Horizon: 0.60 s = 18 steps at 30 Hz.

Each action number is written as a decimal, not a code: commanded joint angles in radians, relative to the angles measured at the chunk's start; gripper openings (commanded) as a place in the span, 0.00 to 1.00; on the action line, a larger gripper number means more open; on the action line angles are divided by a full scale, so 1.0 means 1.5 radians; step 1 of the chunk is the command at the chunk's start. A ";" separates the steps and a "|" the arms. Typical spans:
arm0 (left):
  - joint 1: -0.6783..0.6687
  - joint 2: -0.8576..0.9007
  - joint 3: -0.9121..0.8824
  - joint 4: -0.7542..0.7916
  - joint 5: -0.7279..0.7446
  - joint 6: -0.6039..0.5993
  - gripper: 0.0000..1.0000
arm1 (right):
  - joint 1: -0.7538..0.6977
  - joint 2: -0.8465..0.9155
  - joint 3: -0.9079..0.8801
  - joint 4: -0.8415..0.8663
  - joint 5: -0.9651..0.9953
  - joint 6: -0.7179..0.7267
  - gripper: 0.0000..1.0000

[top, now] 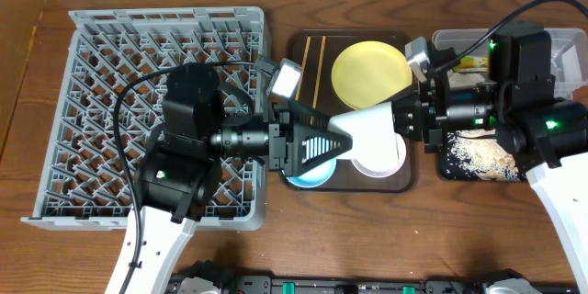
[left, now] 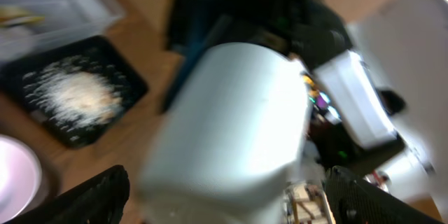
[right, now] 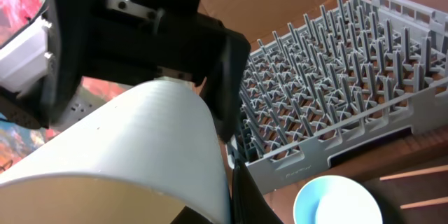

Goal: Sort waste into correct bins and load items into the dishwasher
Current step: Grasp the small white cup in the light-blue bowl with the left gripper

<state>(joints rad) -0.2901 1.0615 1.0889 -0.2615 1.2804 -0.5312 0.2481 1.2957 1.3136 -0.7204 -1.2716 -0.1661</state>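
The small white cup (top: pixel 367 127) lies on its side in the air over the dark-brown rectangular serving tray (top: pixel 303 46), just above the light-blue bowl (top: pixel 308 176) and the white bowl (top: pixel 381 158). The large grey lattice dish rack (top: pixel 165 18) stands to its left. The right gripper (top: pixel 402 121) pinches the cup's wide rim. The left gripper (top: pixel 336 142) stands spread around the narrow base, and the blurred wrist view shows slim gaps on both sides.
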 commanded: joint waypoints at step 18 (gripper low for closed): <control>-0.051 0.010 0.010 0.071 0.108 -0.004 0.71 | 0.036 0.001 0.006 0.086 0.024 0.051 0.01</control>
<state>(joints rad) -0.3447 1.0813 1.0889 -0.1604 1.3811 -0.5362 0.3000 1.2934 1.3136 -0.5972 -1.3273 -0.1165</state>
